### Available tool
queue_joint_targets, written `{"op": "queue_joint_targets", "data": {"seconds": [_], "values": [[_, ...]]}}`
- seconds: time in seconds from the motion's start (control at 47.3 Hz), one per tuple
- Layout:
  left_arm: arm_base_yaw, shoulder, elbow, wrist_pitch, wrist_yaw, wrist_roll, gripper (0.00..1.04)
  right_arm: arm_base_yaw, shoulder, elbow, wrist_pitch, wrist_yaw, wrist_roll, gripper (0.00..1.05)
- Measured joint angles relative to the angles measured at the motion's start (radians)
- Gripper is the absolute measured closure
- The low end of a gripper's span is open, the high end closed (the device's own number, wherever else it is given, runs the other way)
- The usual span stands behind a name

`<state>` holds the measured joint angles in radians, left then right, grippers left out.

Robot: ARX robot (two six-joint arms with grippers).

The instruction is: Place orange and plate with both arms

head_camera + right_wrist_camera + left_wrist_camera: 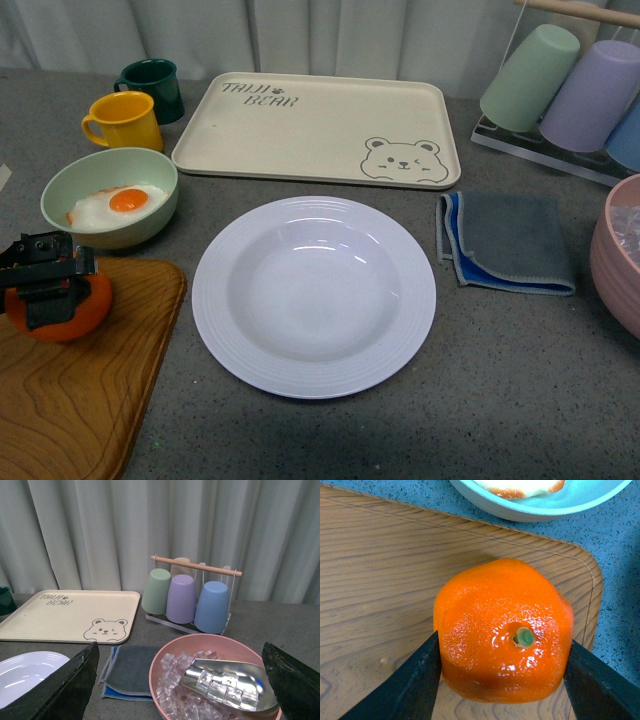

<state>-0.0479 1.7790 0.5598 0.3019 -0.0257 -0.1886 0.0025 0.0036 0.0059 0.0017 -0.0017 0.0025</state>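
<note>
Egg bowl (112, 238) just behind your left claw (48, 292), plate (314, 296) to its right, claw closing on orange (495, 605), right claw (180, 652) wide apart.

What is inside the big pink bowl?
The pink bowl holds clear ice cubes and a shiny metal scoop with more cubes in it. The ice covers the bowl's bottom.

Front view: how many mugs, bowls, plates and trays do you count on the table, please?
Mugs: 2, green mug, yellow mug
Bowls: 2, green bowl, pink bowl
Plates: 1, white plate
Trays: 2, bear tray, wooden tray
Total: 7
</note>
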Motion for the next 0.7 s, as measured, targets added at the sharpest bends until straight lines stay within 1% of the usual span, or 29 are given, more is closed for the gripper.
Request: {"op": "queue_joint_targets", "data": {"seconds": [0.085,0.211,0.296,0.338,0.423,0.592,0.697], "values": [[-0.003,-0.011,0.0,-0.001,0.0,0.0,0.5,0.0,0.0,0.0,0.0,0.0,0.0,0.09],[-0.037,-0.063,0.001,-0.017,0.001,-0.007,0.52,0.0,0.0,0.0,0.0,0.0,0.0,0.09],[-0.097,-0.105,0.02,-0.034,0.0,-0.021,0.52,0.0,0.0,0.0,0.0,0.0,0.0,0.09],[-0.143,-0.116,0.038,-0.04,-0.004,-0.027,0.52,0.0,0.0,0.0,0.0,0.0,0.0,0.09],[-0.193,-0.115,0.06,-0.042,-0.015,-0.034,0.52,0.0,0.0,0.0,0.0,0.0,0.0,0.09],[-0.32,-0.066,0.13,-0.042,-0.047,-0.045,0.53,0.0,0.0,0.0,0.0,0.0,0.0,0.09],[-0.375,-0.02,0.159,-0.041,-0.058,-0.051,0.53,0.0,0.0,0.0,0.0,0.0,0.0,0.09]]}}
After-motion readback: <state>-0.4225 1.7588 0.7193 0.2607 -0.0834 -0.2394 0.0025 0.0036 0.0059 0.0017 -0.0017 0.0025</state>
